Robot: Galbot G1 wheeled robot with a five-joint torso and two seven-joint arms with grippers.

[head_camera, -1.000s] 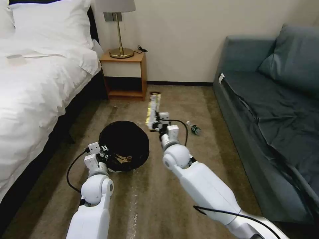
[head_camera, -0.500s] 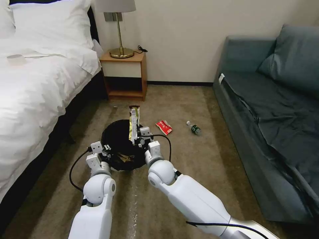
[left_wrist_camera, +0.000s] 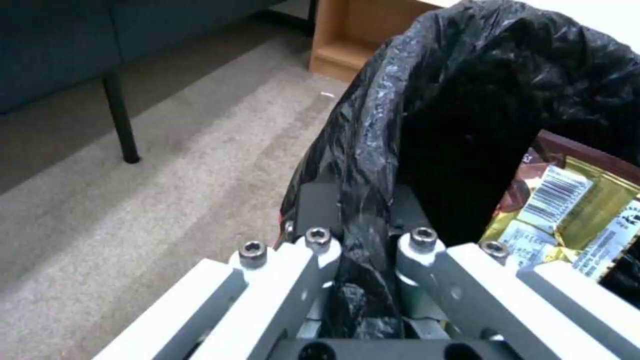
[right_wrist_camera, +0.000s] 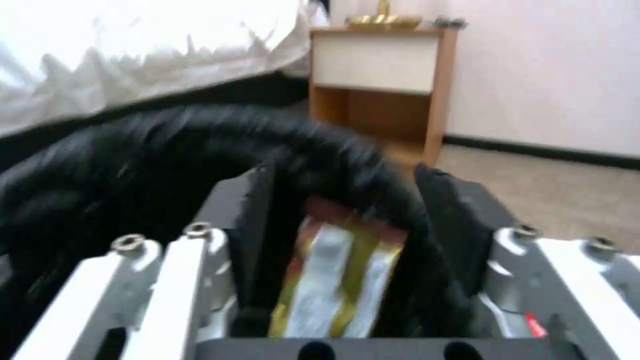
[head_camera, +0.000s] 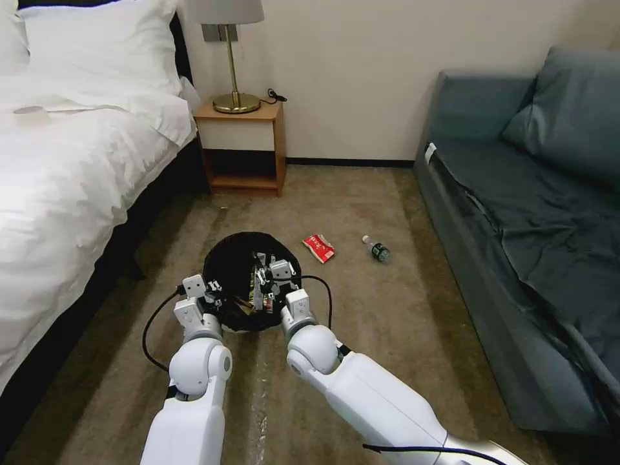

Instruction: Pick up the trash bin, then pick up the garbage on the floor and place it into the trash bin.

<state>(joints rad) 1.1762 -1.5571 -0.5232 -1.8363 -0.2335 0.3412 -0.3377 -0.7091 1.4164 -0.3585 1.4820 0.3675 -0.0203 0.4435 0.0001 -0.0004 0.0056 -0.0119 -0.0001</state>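
Observation:
The trash bin (head_camera: 236,258), its crinkly black bag (left_wrist_camera: 467,100) folded over the rim, hangs just above the carpet in front of me. My left gripper (head_camera: 212,289) (left_wrist_camera: 363,210) is shut on the bin's near rim. My right gripper (head_camera: 266,279) (right_wrist_camera: 347,190) reaches down into the bin's mouth, letting go of the yellow-silver wrapper (right_wrist_camera: 333,280) (left_wrist_camera: 567,205), whose far end is in plain view inside the bin. Brown crumpled paper (head_camera: 240,306) lies inside the bin. On the carpet to the right lie a red snack packet (head_camera: 318,248) and a small clear bottle with a green label (head_camera: 376,249).
A white bed (head_camera: 71,181) runs along the left. A wooden nightstand (head_camera: 242,139) with a brass lamp stands at the back wall. A grey-blue sofa (head_camera: 516,213) fills the right side. A pale tape strip (head_camera: 258,400) lies on the carpet between my arms.
My right gripper carried the long wrapper left from over the carpet to above the bin, then lowered it into the bin. The red packet came into sight. The left gripper kept its hold.

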